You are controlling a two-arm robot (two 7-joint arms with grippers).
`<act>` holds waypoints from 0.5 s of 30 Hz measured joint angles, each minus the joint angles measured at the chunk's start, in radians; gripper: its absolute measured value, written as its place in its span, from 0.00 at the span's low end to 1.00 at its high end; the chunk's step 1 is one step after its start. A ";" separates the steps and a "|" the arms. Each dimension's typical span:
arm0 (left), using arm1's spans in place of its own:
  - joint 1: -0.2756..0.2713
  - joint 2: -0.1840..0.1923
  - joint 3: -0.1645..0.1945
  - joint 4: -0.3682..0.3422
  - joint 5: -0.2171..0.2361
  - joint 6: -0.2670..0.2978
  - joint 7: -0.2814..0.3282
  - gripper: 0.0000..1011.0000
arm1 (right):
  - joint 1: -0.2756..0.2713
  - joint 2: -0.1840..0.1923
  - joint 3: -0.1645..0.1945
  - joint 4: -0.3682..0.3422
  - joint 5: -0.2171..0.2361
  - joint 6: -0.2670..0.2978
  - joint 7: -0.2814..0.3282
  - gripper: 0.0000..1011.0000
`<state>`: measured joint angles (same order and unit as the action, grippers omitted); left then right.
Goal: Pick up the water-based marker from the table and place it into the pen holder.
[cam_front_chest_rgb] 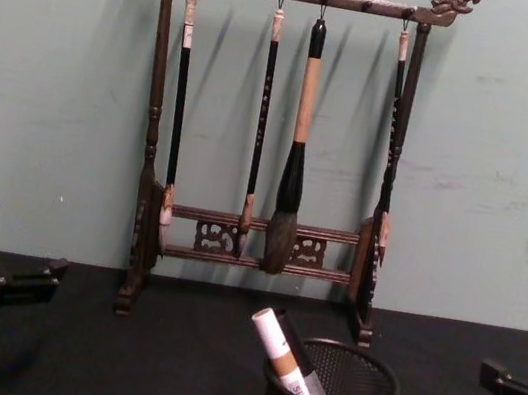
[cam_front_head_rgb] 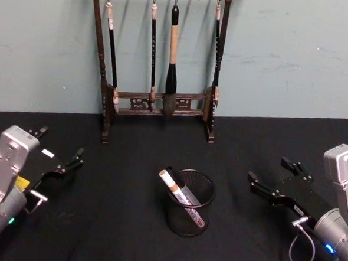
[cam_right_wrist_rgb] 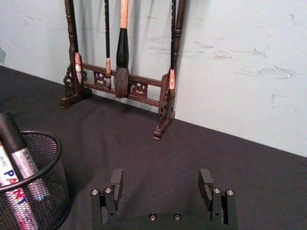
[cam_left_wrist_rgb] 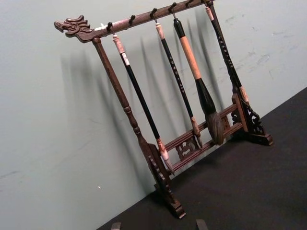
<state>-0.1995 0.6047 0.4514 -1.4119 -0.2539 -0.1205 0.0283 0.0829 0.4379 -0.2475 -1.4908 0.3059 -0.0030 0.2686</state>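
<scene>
The water-based marker [cam_front_head_rgb: 179, 191] leans inside the pen holder [cam_front_head_rgb: 187, 225], lower barrel hidden by mesh, perhaps beside a second black-capped pen, flanked by the spread, empty left gripper [cam_front_head_rgb: 59, 153] and right gripper [cam_front_head_rgb: 273, 177].

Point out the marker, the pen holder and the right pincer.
Marker [cam_front_head_rgb: 166, 177]: head view, white cap.
Pen holder [cam_front_head_rgb: 206, 209]: head view, mesh wall on the right side.
Right pincer [cam_right_wrist_rgb: 163, 184]: right wrist view, midway between its open fingertips.
</scene>
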 joint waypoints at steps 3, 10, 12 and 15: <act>0.000 0.000 0.000 0.000 0.000 0.000 0.000 1.00 | 0.000 0.000 0.000 0.000 0.000 0.000 0.000 0.99; 0.000 0.000 0.000 0.000 0.000 0.000 0.000 1.00 | 0.000 0.001 0.000 -0.001 0.001 0.001 0.000 0.99; 0.000 0.000 0.000 0.000 0.000 0.000 0.000 1.00 | 0.000 0.001 0.000 -0.001 0.001 0.001 0.000 0.99; 0.000 0.000 0.000 0.000 0.000 0.000 0.000 1.00 | 0.000 0.001 0.000 -0.001 0.001 0.001 0.000 0.99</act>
